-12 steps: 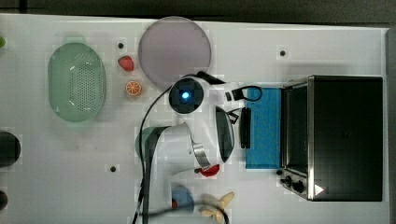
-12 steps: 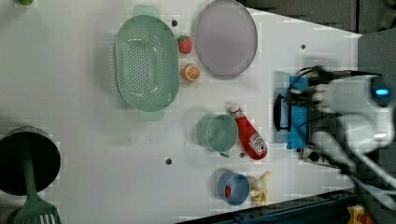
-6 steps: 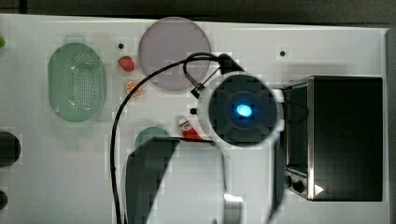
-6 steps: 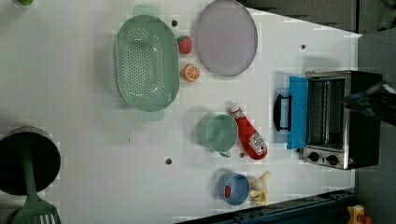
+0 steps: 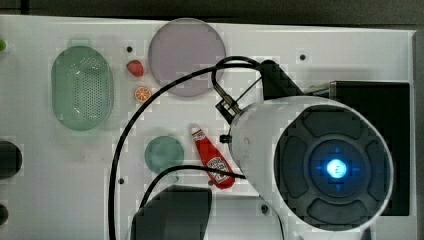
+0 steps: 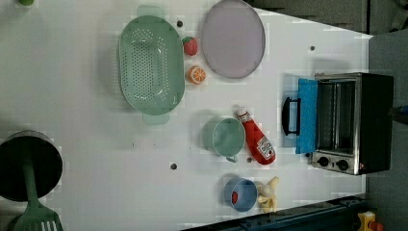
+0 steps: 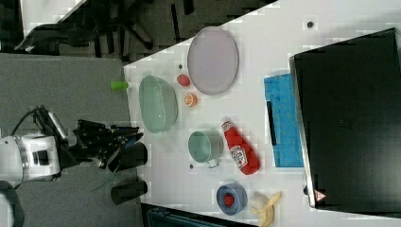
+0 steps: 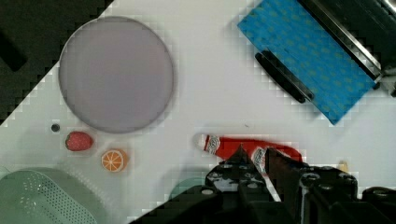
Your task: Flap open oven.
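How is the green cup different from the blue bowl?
The green cup looks empty, while the blue bowl has something small and red inside. The green cup is the bigger of the two. In the left view the green cup sits beside the ketchup bottle, while the blue bowl sits beside the banana. Both are round, open on top and stand on the white table.

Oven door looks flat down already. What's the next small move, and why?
Probably none toward the oven: just keep the arm clear. Its blue door lies flapped down on the table, handle outward, cavity exposed. The gripper is well above the table, holding nothing, so the task looks done.
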